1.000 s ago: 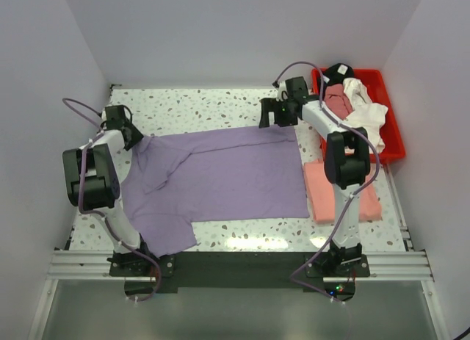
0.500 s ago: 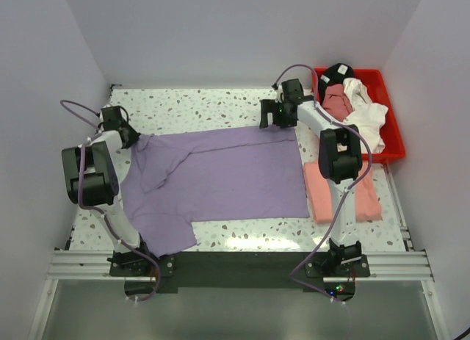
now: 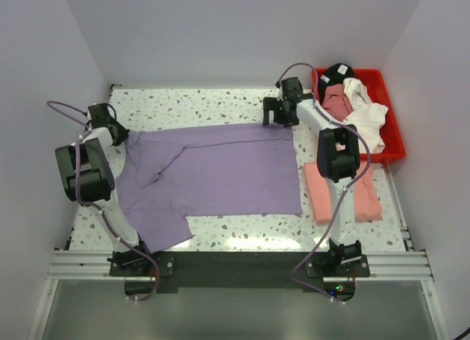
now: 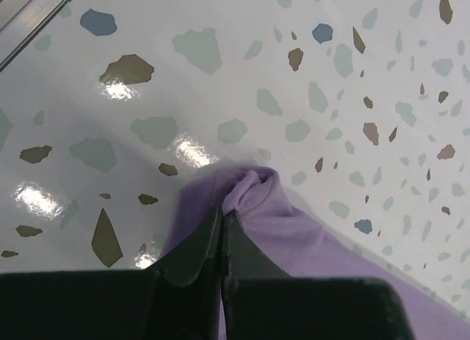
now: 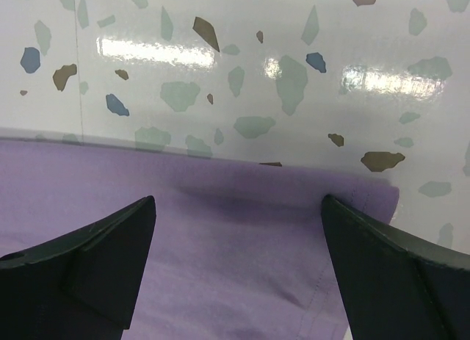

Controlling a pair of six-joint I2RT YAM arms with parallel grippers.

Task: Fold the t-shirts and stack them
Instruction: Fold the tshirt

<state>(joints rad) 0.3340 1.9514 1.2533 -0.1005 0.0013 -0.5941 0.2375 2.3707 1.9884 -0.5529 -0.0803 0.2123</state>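
Observation:
A lavender-purple t-shirt (image 3: 220, 171) lies spread flat across the table. My left gripper (image 3: 117, 134) is shut on its far left corner. In the left wrist view the gripper (image 4: 222, 214) pinches a bunched fold of the purple cloth (image 4: 294, 237). My right gripper (image 3: 276, 123) hovers open over the shirt's far right corner. In the right wrist view the gripper (image 5: 239, 208) has its fingers wide apart above the flat purple cloth (image 5: 235, 266), holding nothing. A folded salmon-pink shirt (image 3: 367, 197) lies at the right, partly hidden by the right arm.
A red plastic bin (image 3: 391, 120) stands at the back right with dusty-rose (image 3: 336, 101), white (image 3: 367, 112) and black (image 3: 338, 72) shirts piled in it. Speckled tabletop (image 3: 205, 109) shows beyond the shirt. Walls close in left, right and back.
My left gripper has moved left and farther back, drawing the shirt's corner with it. The whole shirt has slid left and lies flatter. My right gripper has barely shifted.

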